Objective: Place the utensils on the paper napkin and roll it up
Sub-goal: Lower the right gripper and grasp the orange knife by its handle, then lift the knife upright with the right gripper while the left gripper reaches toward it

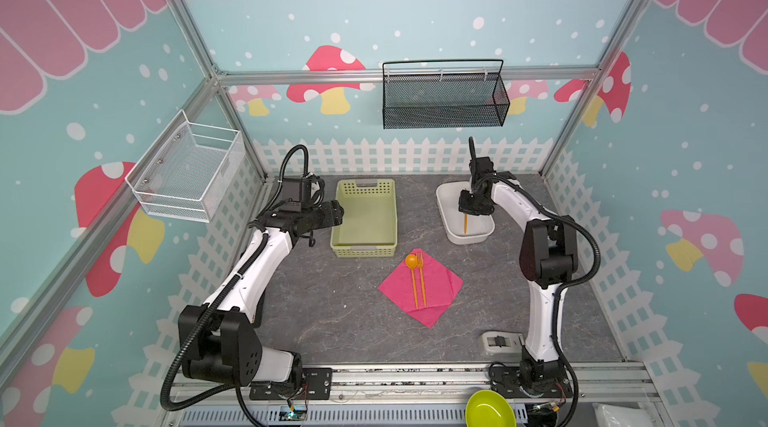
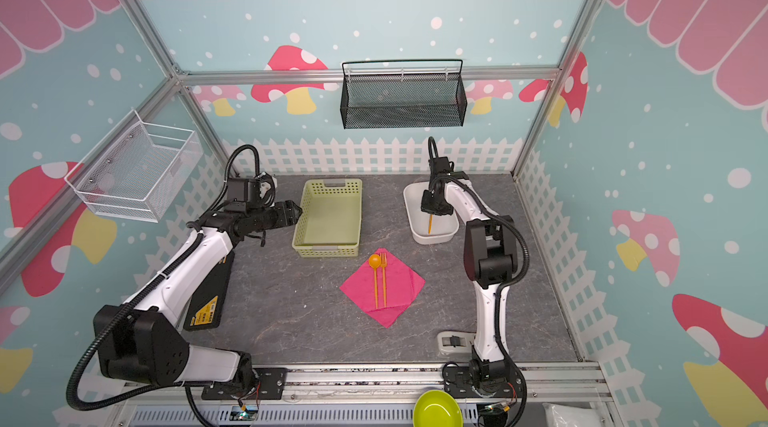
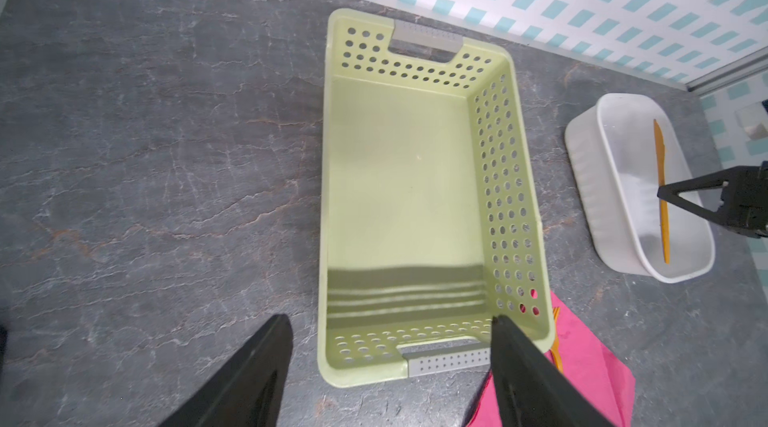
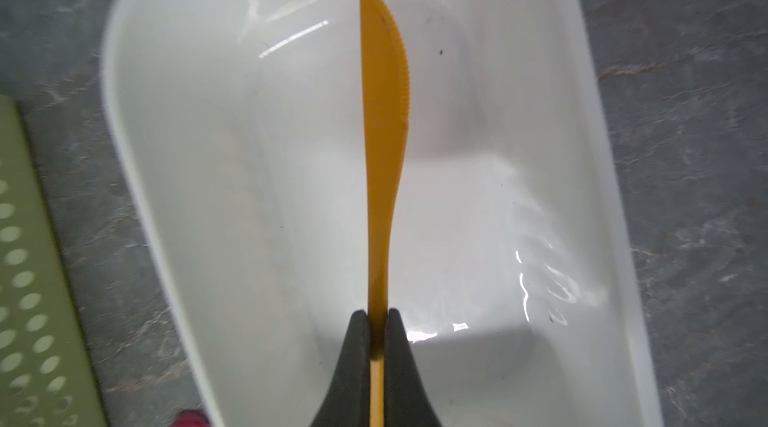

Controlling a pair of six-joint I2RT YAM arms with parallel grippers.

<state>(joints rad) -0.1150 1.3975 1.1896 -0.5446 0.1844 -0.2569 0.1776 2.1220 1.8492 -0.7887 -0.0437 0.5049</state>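
Now | right claw [image 4: 377, 314] pinches knife [image 4: 384, 113], pinch hidden in top views | left claw [image 3: 390, 319] agape

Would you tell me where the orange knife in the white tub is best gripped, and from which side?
Grip the knife on its slim handle, from above, jaws across its narrow width. It lies lengthwise in the white tub, whose walls block a sideways approach, and the serrated blade is wider. The right pincer is shut on the handle so.

Teal mushroom-print walls [image 1: 415, 21] with a white fence border [image 1: 395, 154] ring a grey marbled desk [image 1: 332, 321]; a black basket [image 1: 444, 100] and a white basket [image 1: 187, 171] hang on them.
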